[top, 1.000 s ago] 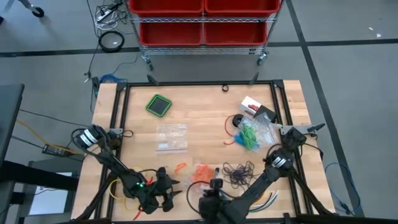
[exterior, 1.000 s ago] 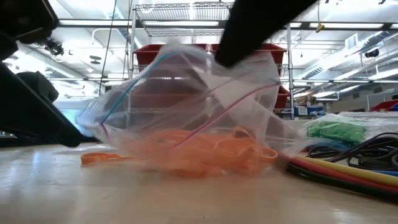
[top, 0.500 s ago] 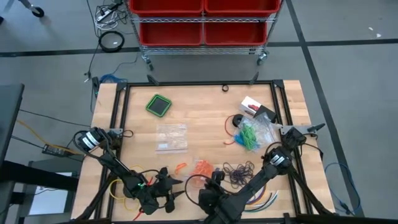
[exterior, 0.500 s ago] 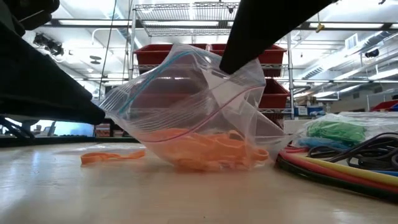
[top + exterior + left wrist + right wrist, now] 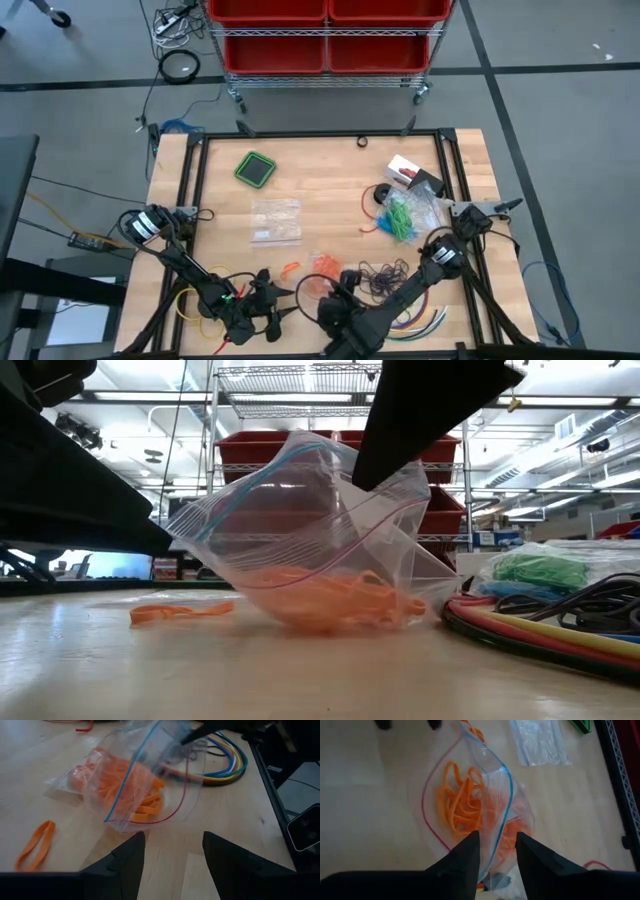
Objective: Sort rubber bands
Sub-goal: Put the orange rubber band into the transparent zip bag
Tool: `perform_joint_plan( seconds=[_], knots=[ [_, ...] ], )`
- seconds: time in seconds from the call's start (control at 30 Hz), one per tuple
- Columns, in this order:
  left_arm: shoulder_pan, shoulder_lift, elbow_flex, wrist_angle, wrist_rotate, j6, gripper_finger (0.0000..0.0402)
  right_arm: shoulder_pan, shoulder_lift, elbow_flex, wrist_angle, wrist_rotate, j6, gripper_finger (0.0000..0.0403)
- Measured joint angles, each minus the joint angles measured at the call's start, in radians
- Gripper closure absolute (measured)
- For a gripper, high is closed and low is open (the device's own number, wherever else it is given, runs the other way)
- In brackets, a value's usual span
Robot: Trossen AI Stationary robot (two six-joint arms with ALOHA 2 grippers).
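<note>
Right gripper [image 5: 497, 851] is hanging over a clear zip bag [image 5: 310, 530] near the table's [image 5: 330, 190] front edge, fingers [image 5: 465, 857] parted, with the bag's blue-and-red zip edge running up between them; can't tell if either finger is actually touching the plastic. Bag is standing propped up and open in the low view, with a bunch of orange rubber bands [image 5: 335, 600] lying inside at its bottom. One loose orange rubber band [image 5: 35, 845] is lying flat on the wood just beside the bag, outside it. Left gripper [image 5: 172, 852] is waiting near the front-left of the table, fingers spread, nothing between them, pointing toward the bag. Dark purple rubber bands [image 5: 385, 275] are sitting in a loose pile right of the bag. Green rubber bands [image 5: 400, 220] are sitting farther back on the right in another clear bag. Multicoloured cables [image 5: 225, 762] are curving to the right of the orange bag. An empty flat clear bag [image 5: 275, 220] is lying mid-table.
</note>
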State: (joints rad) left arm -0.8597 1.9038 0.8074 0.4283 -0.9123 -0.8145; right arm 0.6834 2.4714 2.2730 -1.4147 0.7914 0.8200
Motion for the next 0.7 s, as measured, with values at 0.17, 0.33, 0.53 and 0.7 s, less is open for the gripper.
perform_joint_plan(
  seconds=[0.17,0.33,0.53,0.7],
  knots=[
    [0.0,0.0,0.0,0.001,0.0,0.001,0.0193,-0.024,0.0,0.0,-0.057,-0.015,0.001,0.0346],
    [0.0,0.0,0.0,0.001,-0.002,0.019,0.0193,-0.053,-0.001,0.0,-0.11,-0.092,-0.014,0.0395],
    [0.0,-0.061,0.01,-0.132,-0.003,0.056,0.0206,-0.088,-0.038,-0.001,-0.157,-0.216,-0.041,0.0402],
    [0.0,-0.141,0.089,-0.47,0.001,0.037,0.0218,-0.117,-0.117,-0.001,-0.157,-0.298,-0.079,0.0402]
  ],
)
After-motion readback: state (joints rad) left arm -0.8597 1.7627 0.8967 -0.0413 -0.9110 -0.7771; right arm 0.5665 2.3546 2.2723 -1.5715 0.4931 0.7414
